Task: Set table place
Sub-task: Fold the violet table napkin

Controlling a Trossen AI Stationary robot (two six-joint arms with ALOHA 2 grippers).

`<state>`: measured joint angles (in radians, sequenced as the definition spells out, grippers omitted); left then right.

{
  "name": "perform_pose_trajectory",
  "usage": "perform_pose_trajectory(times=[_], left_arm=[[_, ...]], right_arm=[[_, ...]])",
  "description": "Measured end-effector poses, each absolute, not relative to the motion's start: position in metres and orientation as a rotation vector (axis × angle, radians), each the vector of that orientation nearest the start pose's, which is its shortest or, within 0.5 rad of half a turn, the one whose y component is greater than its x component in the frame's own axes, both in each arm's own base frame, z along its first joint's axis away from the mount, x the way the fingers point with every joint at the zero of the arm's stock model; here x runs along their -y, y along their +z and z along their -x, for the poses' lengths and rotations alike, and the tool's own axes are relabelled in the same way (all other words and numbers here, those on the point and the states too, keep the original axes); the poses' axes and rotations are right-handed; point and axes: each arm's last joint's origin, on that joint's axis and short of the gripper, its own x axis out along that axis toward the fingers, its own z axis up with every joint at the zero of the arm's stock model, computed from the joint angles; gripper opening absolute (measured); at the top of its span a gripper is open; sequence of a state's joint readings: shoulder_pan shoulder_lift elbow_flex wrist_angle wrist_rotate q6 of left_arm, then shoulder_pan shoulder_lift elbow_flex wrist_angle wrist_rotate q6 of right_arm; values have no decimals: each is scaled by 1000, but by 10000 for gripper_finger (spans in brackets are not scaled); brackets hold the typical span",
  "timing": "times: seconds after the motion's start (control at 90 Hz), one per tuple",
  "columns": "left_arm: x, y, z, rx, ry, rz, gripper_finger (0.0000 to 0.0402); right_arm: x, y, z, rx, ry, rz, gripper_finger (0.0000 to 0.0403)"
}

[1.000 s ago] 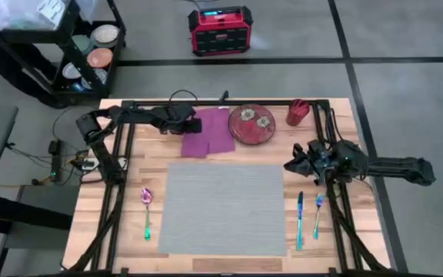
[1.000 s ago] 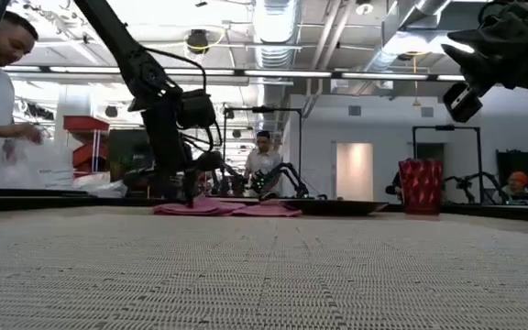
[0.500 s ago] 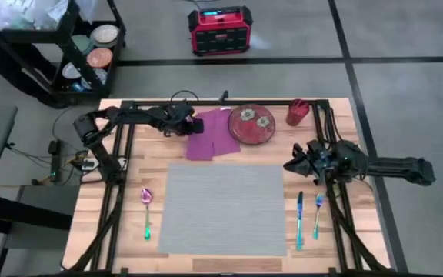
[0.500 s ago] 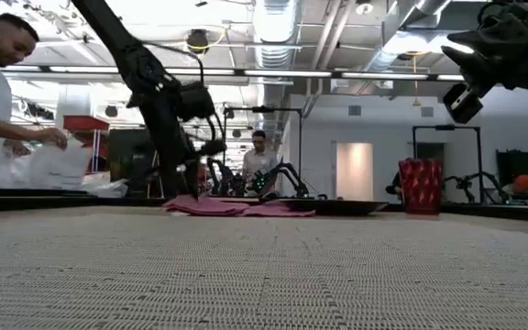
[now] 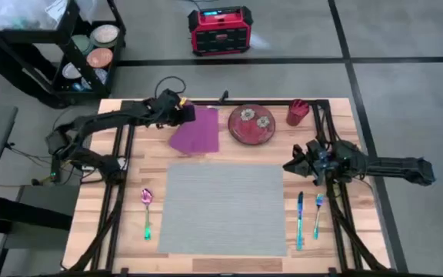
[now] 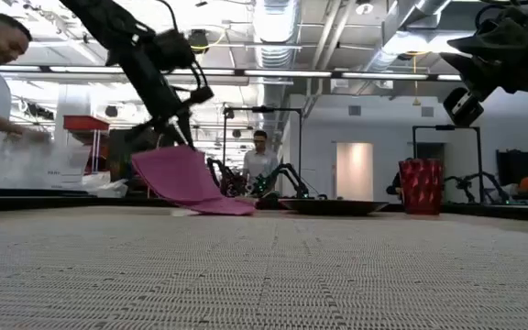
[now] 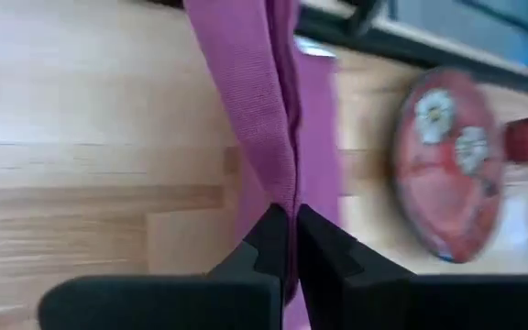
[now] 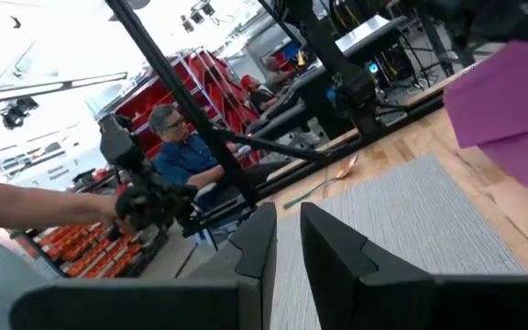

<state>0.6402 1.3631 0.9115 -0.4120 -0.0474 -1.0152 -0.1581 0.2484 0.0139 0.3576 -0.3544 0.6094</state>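
My left gripper [image 5: 181,112] is clamped on one edge of the magenta napkin [image 5: 195,132], holding it up off the table [image 5: 141,158] at the far side; in the low view the cloth hangs slanted from my fingers, its lower edge trailing on the wood. Just beside it sits the red floral plate [image 5: 251,125], with a red cup [image 5: 297,112] past that. The grey placemat [image 5: 223,208] lies flat in the middle of the table (a spoon [image 5: 147,211] to its left, a knife [image 5: 300,218] and fork [image 5: 317,214] to its right). My right gripper [image 5: 292,165] hovers above the placemat's far right corner, fingers nearly together, gripping nothing.
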Motion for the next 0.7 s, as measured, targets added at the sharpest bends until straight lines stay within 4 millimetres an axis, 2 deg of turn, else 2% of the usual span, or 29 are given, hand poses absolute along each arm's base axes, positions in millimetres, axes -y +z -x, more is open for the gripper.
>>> perform_pose_trajectory(times=[0.156, 0.244, 0.333, 0.411, 0.567, 0.7], left_arm=[[-165, 226, -220, -498, 1082, 1242, 0], [-166, 219, -223, -601, 1088, 1236, 0], [-164, 220, -222, -702, 1128, 1203, 0], [-159, 228, -214, -789, 1191, 1157, 0], [-148, 259, -185, -885, 1301, 1057, 0], [-142, 270, -167, -909, 1337, 1041, 0]], right_arm=[[7, 182, -111, 57, 226, -574, 42], [7, 182, -111, 57, 226, -568, 42], [7, 181, -111, 55, 225, -569, 42], [7, 181, -111, 55, 227, -572, 42], [7, 181, -111, 48, 226, -588, 42], [7, 180, -111, 39, 224, -591, 42]])
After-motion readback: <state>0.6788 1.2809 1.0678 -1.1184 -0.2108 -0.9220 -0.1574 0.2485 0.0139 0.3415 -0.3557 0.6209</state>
